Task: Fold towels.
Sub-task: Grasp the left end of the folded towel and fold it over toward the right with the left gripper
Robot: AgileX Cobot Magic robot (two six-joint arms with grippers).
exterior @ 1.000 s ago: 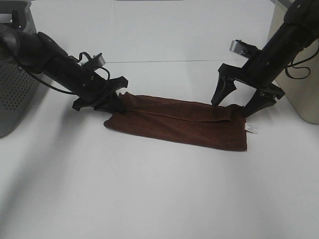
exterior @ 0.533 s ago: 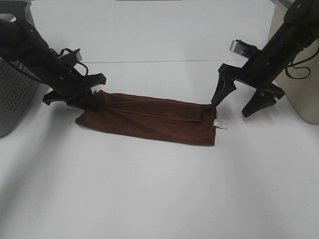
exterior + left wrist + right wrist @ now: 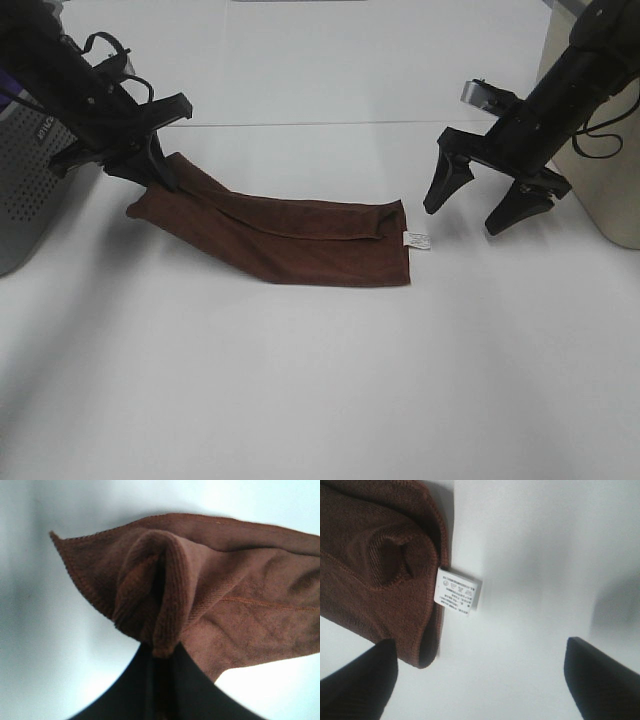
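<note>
The dark reddish-brown towel (image 3: 290, 235) lies folded into a long strip on the white table, its white tag (image 3: 417, 240) at the right end. My left gripper (image 3: 160, 178) is shut on the towel's left end and holds that end lifted off the table. The left wrist view shows the pinched fold of towel (image 3: 160, 585) bunched between the jaws. My right gripper (image 3: 465, 218) is open and empty, to the right of the towel and apart from it. The right wrist view shows the towel's end (image 3: 375, 565) and the tag (image 3: 456, 592) beyond my spread fingertips, off to the left.
A grey perforated basket (image 3: 30, 190) stands at the far left, right behind my left arm. A beige container (image 3: 600, 170) stands at the right edge behind my right arm. The white table (image 3: 320, 380) extends toward the front.
My left gripper has dragged the towel to the left and lifted its left end. The right gripper stayed in place, open, and the towel's tagged end has slid away from it.
</note>
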